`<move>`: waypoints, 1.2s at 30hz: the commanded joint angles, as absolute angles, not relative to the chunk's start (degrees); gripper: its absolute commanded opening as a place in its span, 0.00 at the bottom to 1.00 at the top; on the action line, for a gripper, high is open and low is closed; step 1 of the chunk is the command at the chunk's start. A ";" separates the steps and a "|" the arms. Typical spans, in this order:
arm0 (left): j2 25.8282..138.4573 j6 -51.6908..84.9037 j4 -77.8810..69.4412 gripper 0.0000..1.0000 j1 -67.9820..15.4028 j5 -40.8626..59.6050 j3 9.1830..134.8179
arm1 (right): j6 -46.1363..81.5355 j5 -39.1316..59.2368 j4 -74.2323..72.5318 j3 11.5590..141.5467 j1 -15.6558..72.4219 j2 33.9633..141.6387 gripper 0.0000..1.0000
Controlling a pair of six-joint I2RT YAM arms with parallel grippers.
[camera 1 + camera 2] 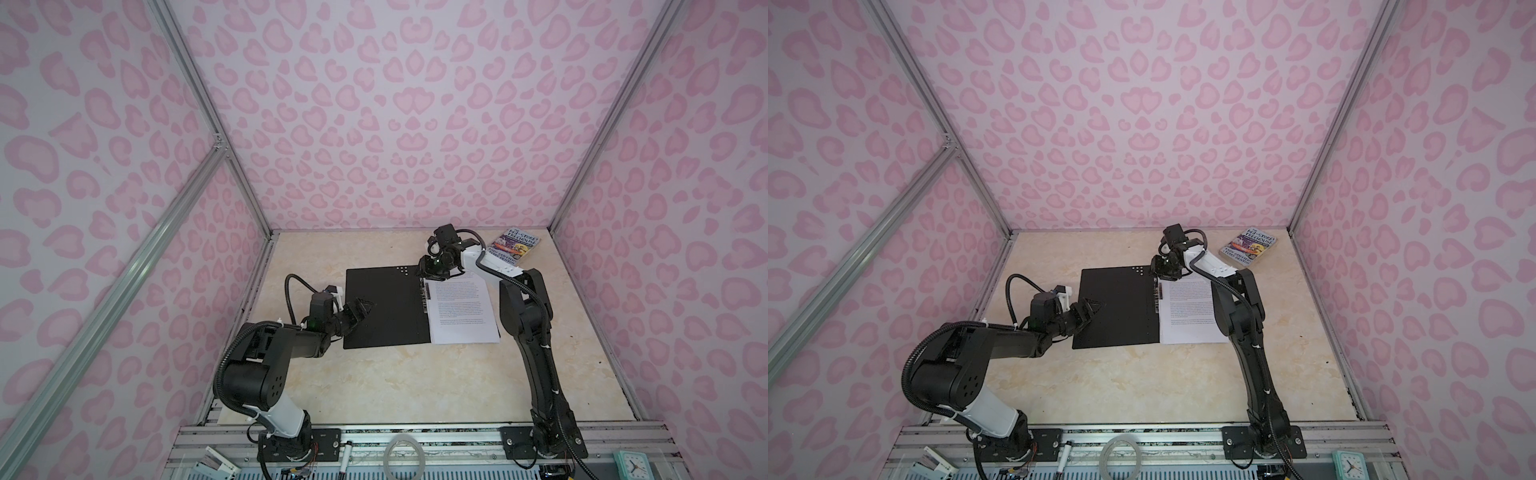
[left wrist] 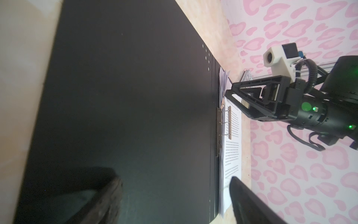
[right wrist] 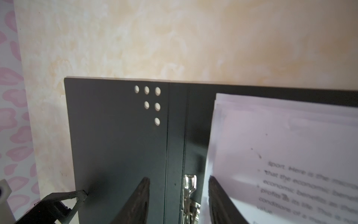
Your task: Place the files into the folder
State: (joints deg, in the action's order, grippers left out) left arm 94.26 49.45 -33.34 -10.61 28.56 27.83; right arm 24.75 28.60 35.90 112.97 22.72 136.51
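Black right end effector (image 3: pixel 178 178) hangs spread over folder (image 3: pixel 116 135) clip (image 3: pixel 189 186).

a lab test booth: aluminium frame (image 1: pixel 124 270), pink-patterned walls (image 1: pixel 395 104).

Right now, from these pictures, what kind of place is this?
Most likely a robot test booth, not an office. Two robot arms, left and right, are bolted to a metal rail; pink patterned walls in metal frames enclose a small table holding an open folder and papers.
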 commanded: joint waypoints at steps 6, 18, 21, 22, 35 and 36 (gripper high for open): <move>95.65 49.84 -17.14 0.88 -10.52 25.30 27.07 | 23.44 31.50 35.95 112.49 23.07 137.66 0.48; 95.80 49.95 -17.14 0.88 -10.54 25.28 27.07 | 23.12 34.76 35.08 113.92 23.20 138.82 0.46; 95.97 49.94 -17.14 0.88 -10.50 25.24 27.16 | 21.97 35.60 35.41 114.61 23.26 138.19 0.45; 96.11 49.92 -17.14 0.88 -10.50 25.31 27.11 | 21.27 35.43 35.99 115.05 23.41 138.01 0.45; 96.26 50.00 -17.23 0.88 -10.45 25.31 27.14 | 19.98 36.94 35.73 108.13 25.25 129.79 0.45; 96.24 50.00 -17.23 0.88 -10.46 25.38 27.16 | 21.10 37.16 34.42 105.97 25.26 128.26 0.45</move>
State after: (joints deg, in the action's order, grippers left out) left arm 94.78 49.47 -33.63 -10.50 29.39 27.94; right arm 19.84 36.25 36.29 108.88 25.12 130.43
